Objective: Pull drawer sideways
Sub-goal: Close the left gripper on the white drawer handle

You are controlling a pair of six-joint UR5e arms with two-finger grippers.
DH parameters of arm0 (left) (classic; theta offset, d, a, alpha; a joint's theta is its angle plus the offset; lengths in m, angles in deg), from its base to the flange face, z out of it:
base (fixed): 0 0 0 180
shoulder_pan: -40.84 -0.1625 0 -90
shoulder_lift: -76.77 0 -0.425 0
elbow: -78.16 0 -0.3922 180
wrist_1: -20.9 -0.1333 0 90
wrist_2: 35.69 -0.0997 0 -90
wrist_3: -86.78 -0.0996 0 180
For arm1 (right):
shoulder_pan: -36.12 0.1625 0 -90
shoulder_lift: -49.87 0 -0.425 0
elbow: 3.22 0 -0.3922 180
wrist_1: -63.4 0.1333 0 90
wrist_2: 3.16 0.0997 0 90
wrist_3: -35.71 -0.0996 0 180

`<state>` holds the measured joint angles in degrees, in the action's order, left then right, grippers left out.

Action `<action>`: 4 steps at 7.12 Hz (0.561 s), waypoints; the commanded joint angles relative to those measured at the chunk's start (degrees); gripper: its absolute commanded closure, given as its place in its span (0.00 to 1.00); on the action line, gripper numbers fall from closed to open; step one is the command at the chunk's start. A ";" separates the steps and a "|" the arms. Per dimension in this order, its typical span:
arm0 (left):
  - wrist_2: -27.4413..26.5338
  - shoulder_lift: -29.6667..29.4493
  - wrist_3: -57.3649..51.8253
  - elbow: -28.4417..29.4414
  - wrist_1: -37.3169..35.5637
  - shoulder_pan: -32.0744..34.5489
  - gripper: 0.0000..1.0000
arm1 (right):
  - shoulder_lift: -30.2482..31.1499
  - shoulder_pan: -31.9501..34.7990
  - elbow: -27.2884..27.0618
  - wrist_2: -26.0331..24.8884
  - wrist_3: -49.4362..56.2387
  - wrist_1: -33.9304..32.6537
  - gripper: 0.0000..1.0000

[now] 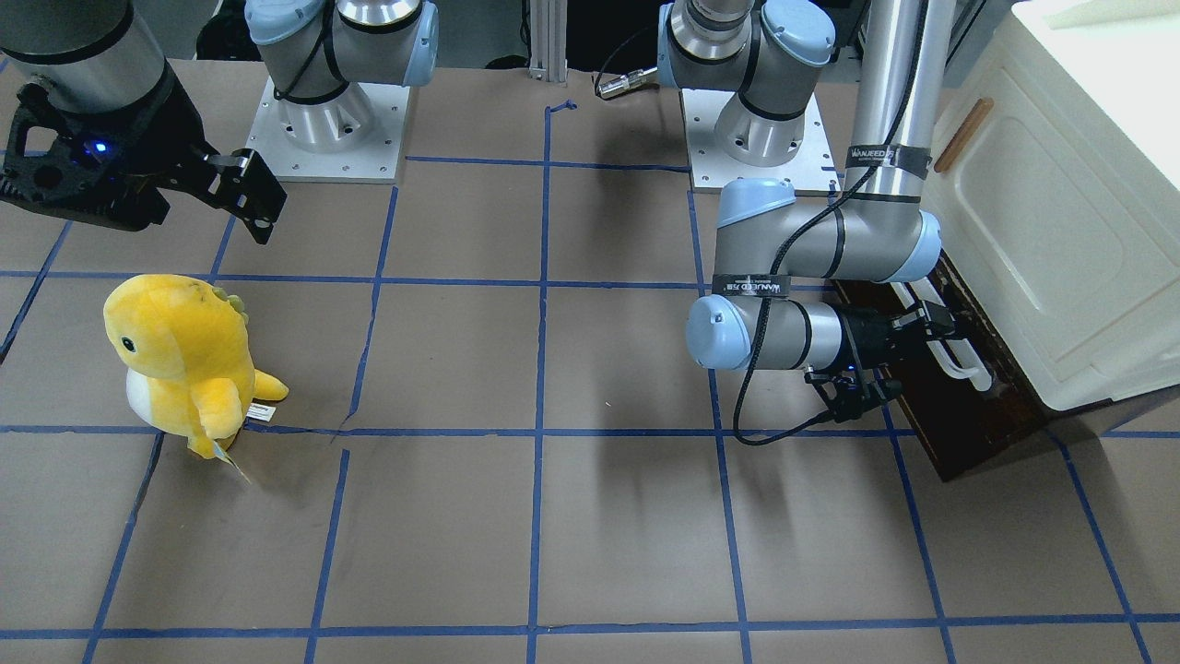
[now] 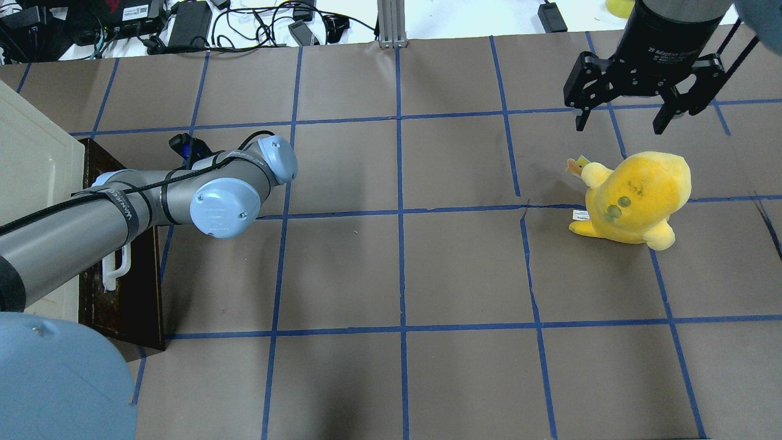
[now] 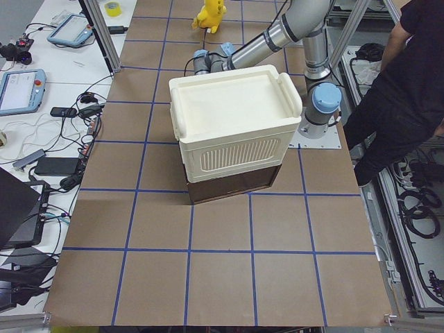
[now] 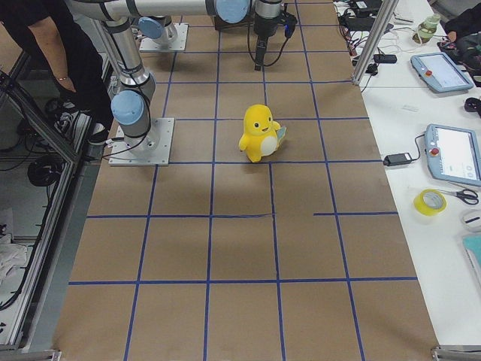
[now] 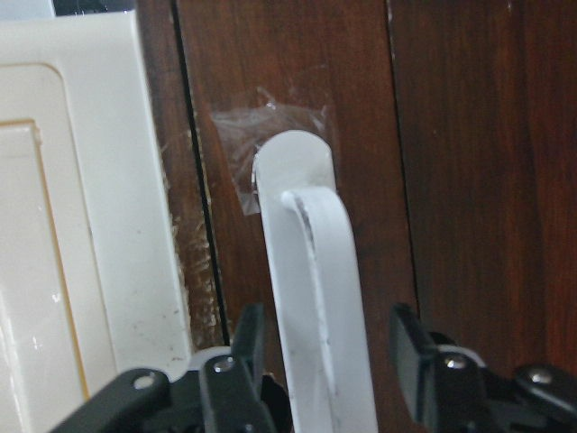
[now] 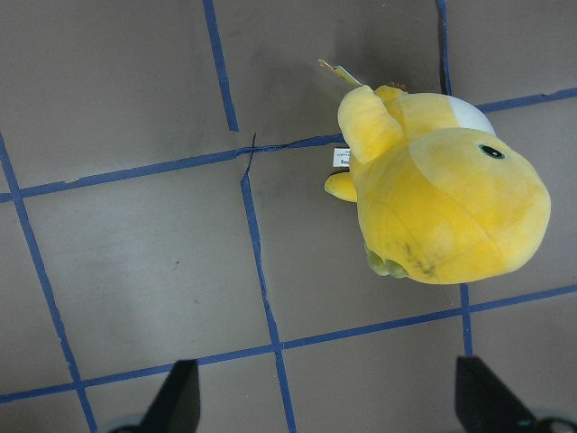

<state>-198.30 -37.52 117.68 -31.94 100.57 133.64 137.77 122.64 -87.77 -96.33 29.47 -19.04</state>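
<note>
The drawer (image 1: 970, 426) has a dark brown wooden front and sits at the foot of the cream cabinet (image 1: 1051, 212); it also shows in the overhead view (image 2: 125, 293) and the left wrist view (image 5: 478, 180). Its long white bar handle (image 5: 317, 298) runs between the two fingers of my left gripper (image 5: 329, 356), which is open with a small gap on each side of the bar. In the front-facing view the left gripper (image 1: 933, 334) is at the handle (image 1: 966, 364). My right gripper (image 2: 620, 125) is open and empty, held high over the table's other end.
A yellow plush toy (image 2: 635, 195) stands on the table below the right gripper; it also shows in the right wrist view (image 6: 446, 198). The table top is brown paper with a blue tape grid (image 2: 400, 211). The cabinet door has a small wooden handle (image 1: 963, 135).
</note>
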 commanded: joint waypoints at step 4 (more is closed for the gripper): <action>0.63 -0.05 0.48 -0.03 -0.05 0.19 0.65 | 0.00 0.05 0.00 0.00 0.00 0.00 0.00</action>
<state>-197.82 -37.51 118.04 -31.95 100.55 133.83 137.76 122.69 -87.77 -96.33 29.47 -19.04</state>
